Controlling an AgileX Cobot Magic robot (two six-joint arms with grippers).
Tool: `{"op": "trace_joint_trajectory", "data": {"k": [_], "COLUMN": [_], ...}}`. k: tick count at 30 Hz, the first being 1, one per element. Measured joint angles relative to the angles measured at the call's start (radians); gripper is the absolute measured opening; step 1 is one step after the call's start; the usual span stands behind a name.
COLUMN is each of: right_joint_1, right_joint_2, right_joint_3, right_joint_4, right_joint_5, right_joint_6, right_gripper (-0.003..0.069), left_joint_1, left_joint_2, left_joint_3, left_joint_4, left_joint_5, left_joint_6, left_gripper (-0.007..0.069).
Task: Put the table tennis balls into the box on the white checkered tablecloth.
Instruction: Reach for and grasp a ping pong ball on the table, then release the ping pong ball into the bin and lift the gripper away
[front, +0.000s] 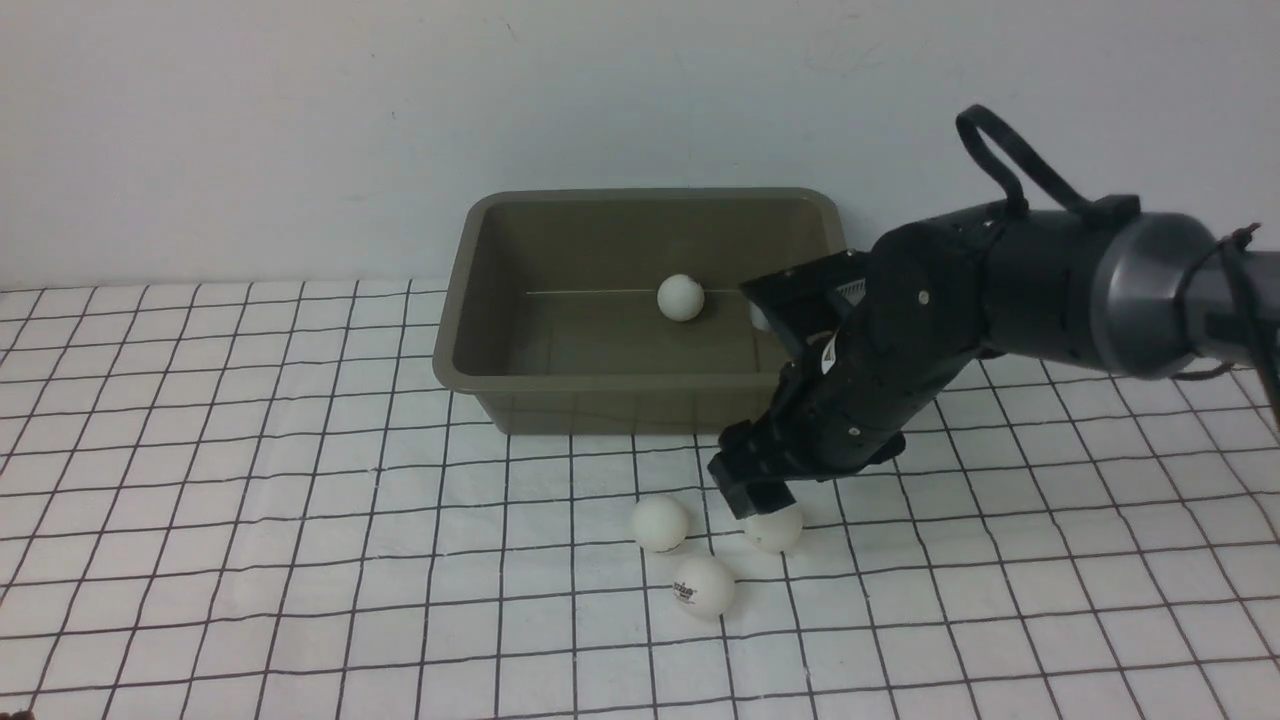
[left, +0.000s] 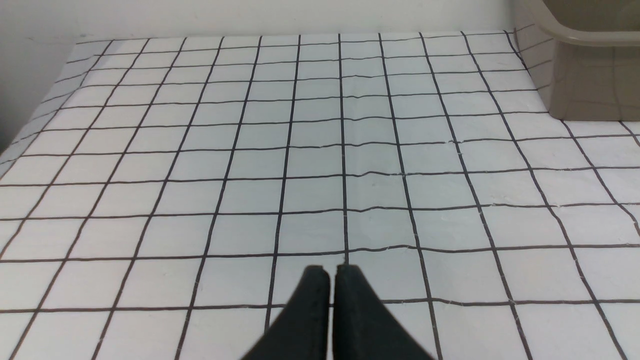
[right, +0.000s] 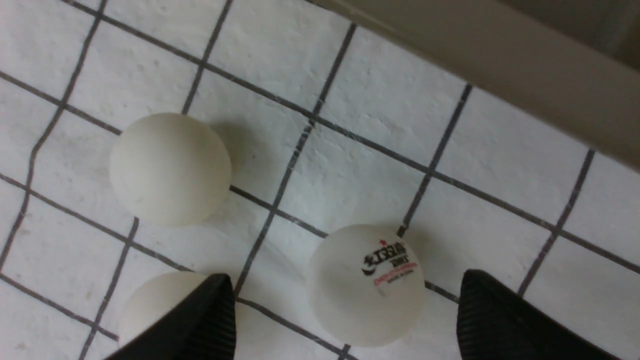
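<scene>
- Box (front: 600, 412): olive-brown plastic tub with rounded corners, flared rim and sloping walls, no lid. It stands upright with its mouth up, at 12 o'clock on the white checkered tablecloth (front: 250, 450), close to the back wall (front: 300, 120). Its long axis runs 9 to 3 o'clock in the front view.
- Inner ball (front: 681, 297): white, matte, lying on the box floor at about 1 o'clock from the floor's centre, near the far side.
- Three white balls lie clustered on the cloth at about 5 o'clock from the box, clear of its front wall.
- Plain ball (front: 660, 523): at 9 o'clock in the cluster, no print visible.
- Near ball (front: 703, 586): at 6 o'clock, dark print facing the front camera.
- Straddled ball (front: 778, 532): at 3 o'clock, print turned up toward the wrist camera.
- Right gripper (right: 350, 310): jaws spread wide, one finger on either side of the straddled ball with a gap on both sides. It grips nothing.
- Left gripper (left: 331, 274): fingers pressed together, empty, over bare cloth.
</scene>
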Motion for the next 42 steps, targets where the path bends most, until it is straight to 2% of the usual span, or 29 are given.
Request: {"op": "trace_joint_trajectory", "data": {"k": [9, 22, 24, 25, 26, 36, 42], "right_joint_1": [0.035, 0.035, 0.035, 0.035, 0.035, 0.035, 0.035], "right_joint_2": [0.057, 0.138, 0.142, 0.142, 0.142, 0.071, -0.074], "right_joint_3": [-0.018, -0.059, -0.059, -0.060, -0.059, -0.060, -0.060], "right_joint_4": [-0.101, -0.122, -0.122, -0.122, -0.122, -0.122, -0.115], "right_joint_5": [-0.014, 0.009, 0.010, 0.010, 0.012, 0.135, 0.194], "right_joint_6": [0.075, 0.082, 0.083, 0.084, 0.085, 0.041, 0.006], "right_gripper": [0.0488, 0.0472, 0.0433, 0.0378, 0.0360, 0.0360, 0.0360], "left_joint_1": [0.000, 0.000, 0.000, 0.000, 0.000, 0.000, 0.000], "left_joint_2": [0.000, 0.000, 0.000, 0.000, 0.000, 0.000, 0.000], "left_joint_3": [0.000, 0.000, 0.000, 0.000, 0.000, 0.000, 0.000], "left_joint_4": [0.000, 0.000, 0.000, 0.000, 0.000, 0.000, 0.000], "left_joint_5": [0.000, 0.000, 0.000, 0.000, 0.000, 0.000, 0.000], "left_joint_6": [0.000, 0.000, 0.000, 0.000, 0.000, 0.000, 0.000], "left_gripper": [-0.0004, -0.0004, -0.0004, -0.0004, -0.0004, -0.0004, -0.0004]}}
